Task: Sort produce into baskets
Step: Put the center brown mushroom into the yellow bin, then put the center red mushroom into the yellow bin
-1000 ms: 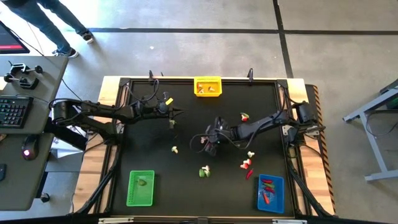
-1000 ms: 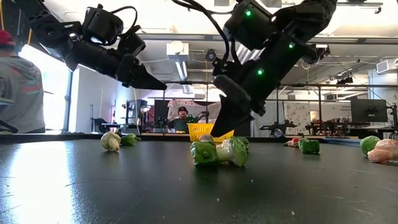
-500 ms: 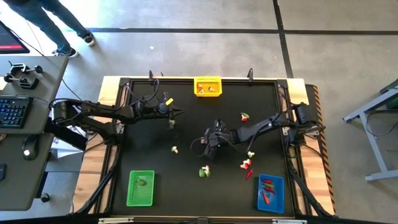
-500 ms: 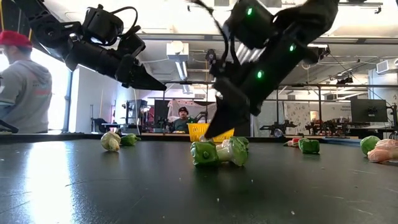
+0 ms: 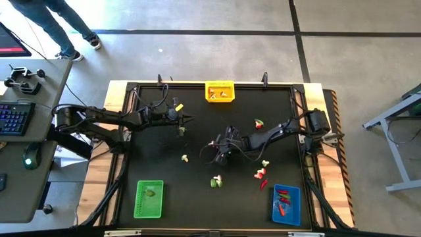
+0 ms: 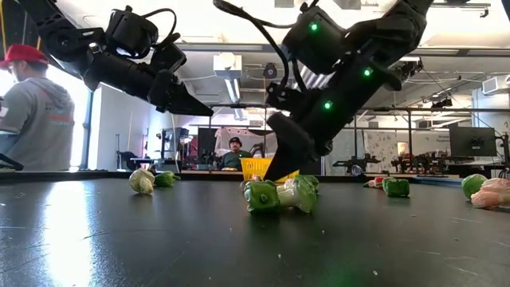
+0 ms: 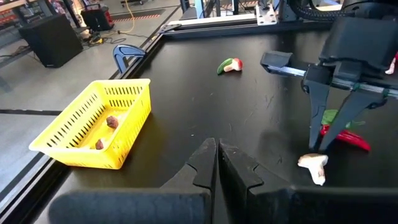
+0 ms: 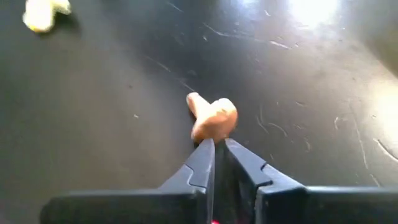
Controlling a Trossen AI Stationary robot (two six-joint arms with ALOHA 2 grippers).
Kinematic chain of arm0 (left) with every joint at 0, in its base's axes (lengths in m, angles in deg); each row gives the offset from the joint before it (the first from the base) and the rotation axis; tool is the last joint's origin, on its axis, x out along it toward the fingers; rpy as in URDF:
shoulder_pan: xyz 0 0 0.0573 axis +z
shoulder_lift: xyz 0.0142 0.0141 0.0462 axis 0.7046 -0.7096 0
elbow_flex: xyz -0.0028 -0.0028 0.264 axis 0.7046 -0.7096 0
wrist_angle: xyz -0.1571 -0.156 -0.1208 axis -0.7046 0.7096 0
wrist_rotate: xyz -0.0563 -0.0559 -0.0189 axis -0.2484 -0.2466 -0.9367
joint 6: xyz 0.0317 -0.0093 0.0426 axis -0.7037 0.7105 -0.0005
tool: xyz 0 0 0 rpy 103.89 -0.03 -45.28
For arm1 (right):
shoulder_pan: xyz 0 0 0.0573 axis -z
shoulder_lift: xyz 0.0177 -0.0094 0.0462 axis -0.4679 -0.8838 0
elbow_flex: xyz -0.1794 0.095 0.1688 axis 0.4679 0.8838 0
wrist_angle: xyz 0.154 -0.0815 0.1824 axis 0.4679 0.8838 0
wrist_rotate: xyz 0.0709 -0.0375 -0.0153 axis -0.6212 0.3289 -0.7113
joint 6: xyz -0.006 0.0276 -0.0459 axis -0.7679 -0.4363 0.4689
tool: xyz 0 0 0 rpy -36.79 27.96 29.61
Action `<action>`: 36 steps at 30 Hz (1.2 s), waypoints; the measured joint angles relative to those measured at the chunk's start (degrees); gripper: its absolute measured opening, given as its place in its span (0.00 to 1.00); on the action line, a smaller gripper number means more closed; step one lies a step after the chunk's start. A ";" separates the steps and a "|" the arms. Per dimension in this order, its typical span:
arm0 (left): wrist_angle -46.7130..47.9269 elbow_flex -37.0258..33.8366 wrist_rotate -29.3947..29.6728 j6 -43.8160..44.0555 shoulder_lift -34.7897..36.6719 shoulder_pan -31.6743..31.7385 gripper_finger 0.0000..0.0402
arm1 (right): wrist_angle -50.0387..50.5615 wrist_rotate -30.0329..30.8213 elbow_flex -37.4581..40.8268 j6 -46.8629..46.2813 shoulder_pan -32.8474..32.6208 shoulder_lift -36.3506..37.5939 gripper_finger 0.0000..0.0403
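The right gripper (image 5: pixel 219 150) is down near the middle of the black table (image 5: pixel 197 197). Its fingers (image 8: pixel 202 163) are almost pressed together, with only a thin gap between them. A small tan mushroom piece (image 8: pixel 209 117) lies on the table right at the fingertips. The fingers are not holding it.

The left gripper (image 5: pixel 189 119) hangs above the table, toward the yellow basket (image 5: pixel 220 91). Its fingers (image 7: pixel 205 163) are squeezed shut and hold nothing.

The yellow basket sits at the far edge of the table with two small brown pieces (image 7: pixel 112 122) inside. The green basket (image 5: pixel 148 199) sits at the near left corner with one green piece in it. The blue basket (image 5: pixel 285 204) sits at the near right corner with red pieces in it.

More toy vegetables lie loose on the table: a green and white pair (image 6: pixel 280 195) near the middle, some red ones (image 5: pixel 262 175) near the blue basket, and one red and green piece (image 5: pixel 258 123) farther back.
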 joint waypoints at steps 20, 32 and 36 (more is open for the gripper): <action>0.07 0.00 0.01 -0.01 0.00 0.00 0.01 | -6.05 1.55 -0.02 -4.70 0.09 -2.61 0.39; 0.72 0.00 0.02 0.01 0.00 0.01 0.01 | -7.44 5.64 -0.02 3.13 0.72 -3.99 0.02; 0.72 0.00 0.02 -0.01 0.00 0.00 0.01 | -8.66 6.75 -0.01 7.47 1.06 -3.54 0.02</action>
